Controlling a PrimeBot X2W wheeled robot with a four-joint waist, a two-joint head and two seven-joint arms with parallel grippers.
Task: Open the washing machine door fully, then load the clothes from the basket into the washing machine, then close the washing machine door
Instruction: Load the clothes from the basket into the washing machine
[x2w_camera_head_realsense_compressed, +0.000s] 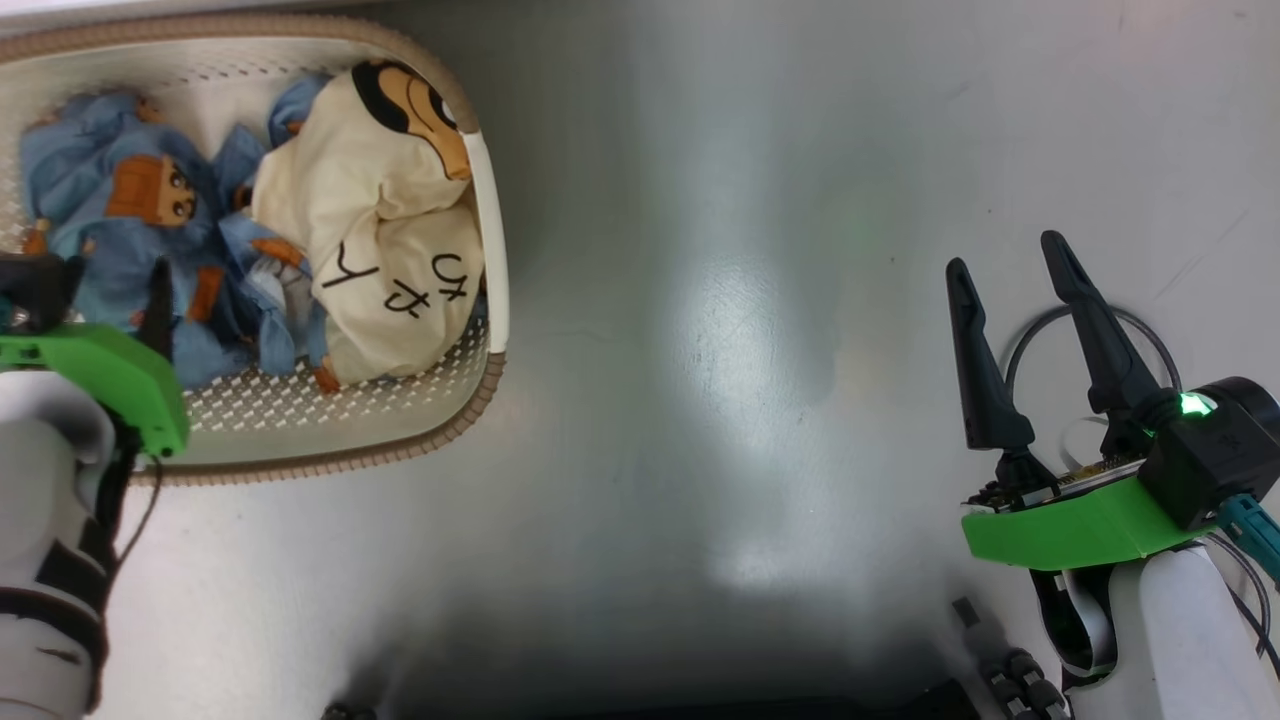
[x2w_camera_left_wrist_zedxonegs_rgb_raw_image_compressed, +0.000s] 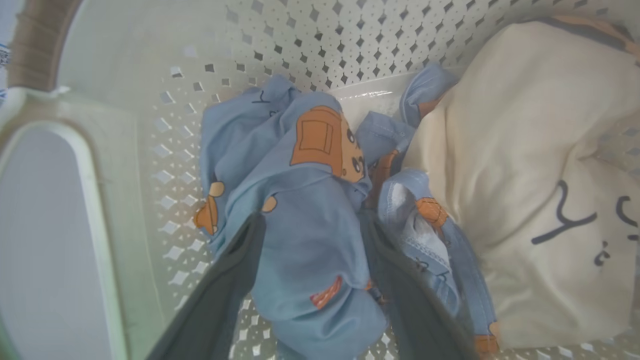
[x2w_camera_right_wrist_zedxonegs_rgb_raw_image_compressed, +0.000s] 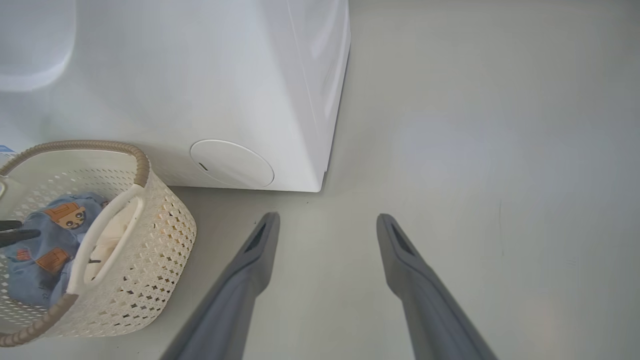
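The cream basket (x2w_camera_head_realsense_compressed: 478, 395) stands on the floor at the upper left of the head view and holds the clothes: a light-blue garment (x2w_camera_head_realsense_compressed: 95, 170) with orange patches and a cream garment (x2w_camera_head_realsense_compressed: 370, 230) with black lettering. My left gripper (x2w_camera_left_wrist_zedxonegs_rgb_raw_image_compressed: 311, 220) reaches down into the basket, open, with its two fingers on either side of a fold of the blue garment (x2w_camera_left_wrist_zedxonegs_rgb_raw_image_compressed: 310, 250). My right gripper (x2w_camera_head_realsense_compressed: 1010, 262) hangs open over bare floor to the right, nothing between its fingers. In the right wrist view the white washing machine (x2w_camera_right_wrist_zedxonegs_rgb_raw_image_compressed: 200, 75) stands just behind the basket (x2w_camera_right_wrist_zedxonegs_rgb_raw_image_compressed: 150, 240). Only the lower edge of the washing machine door is in view, at the upper left corner.
A round white cover (x2w_camera_right_wrist_zedxonegs_rgb_raw_image_compressed: 231, 163) sits low on the machine's front near its corner. Glossy grey floor (x2w_camera_head_realsense_compressed: 720, 350) stretches between the basket and my right arm. Cables loop behind the right gripper (x2w_camera_head_realsense_compressed: 1030, 340).
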